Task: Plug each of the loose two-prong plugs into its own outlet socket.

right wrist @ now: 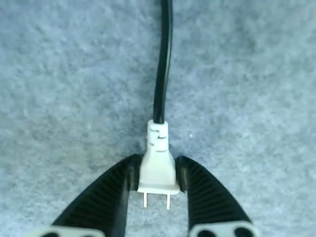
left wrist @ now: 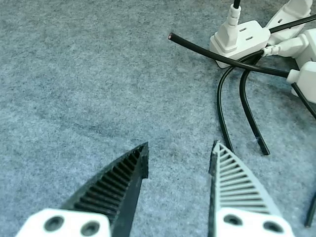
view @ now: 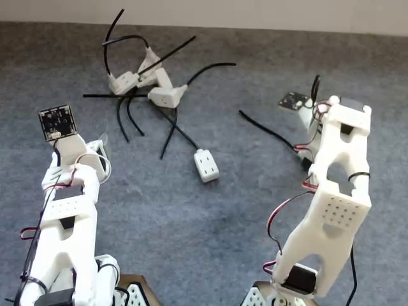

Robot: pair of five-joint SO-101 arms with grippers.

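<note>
The right gripper [right wrist: 158,162] pinches a white plug [right wrist: 158,173]; the left gripper [left wrist: 180,144] hangs spread above the carpet [left wrist: 74,74], near an outlet block [left wrist: 249,35] holding a seated plug [left wrist: 230,27].

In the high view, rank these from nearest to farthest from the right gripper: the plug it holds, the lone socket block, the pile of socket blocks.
1. The plug: clamped in the right gripper itself.
2. The lone socket block: about midway toward the left arm.
3. The pile of socket blocks: far back, on that arm's side.
</note>
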